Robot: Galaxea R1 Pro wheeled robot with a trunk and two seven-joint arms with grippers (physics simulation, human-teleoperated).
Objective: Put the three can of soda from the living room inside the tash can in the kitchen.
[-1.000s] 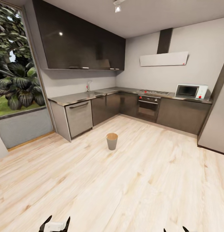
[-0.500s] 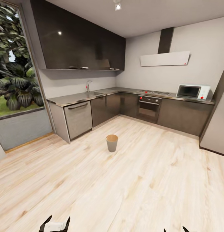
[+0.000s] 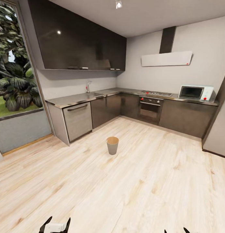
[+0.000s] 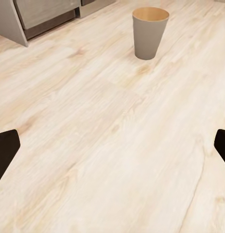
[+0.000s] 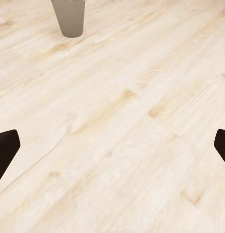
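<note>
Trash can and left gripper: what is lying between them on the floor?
Nothing: the left wrist view shows bare light wood floor from the left gripper to the trash can.

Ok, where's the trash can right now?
In the head view the trash can stands upright on the wood floor, mid-room, ahead of the robot, to the right of the dishwasher.

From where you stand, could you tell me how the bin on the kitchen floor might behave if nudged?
The trash can tapers to a narrow base, so it would probably tip easily. It looks thin-walled and likely light, sliding readily on the smooth wood floor. Once tipped, its round body could roll in an arc.
</note>
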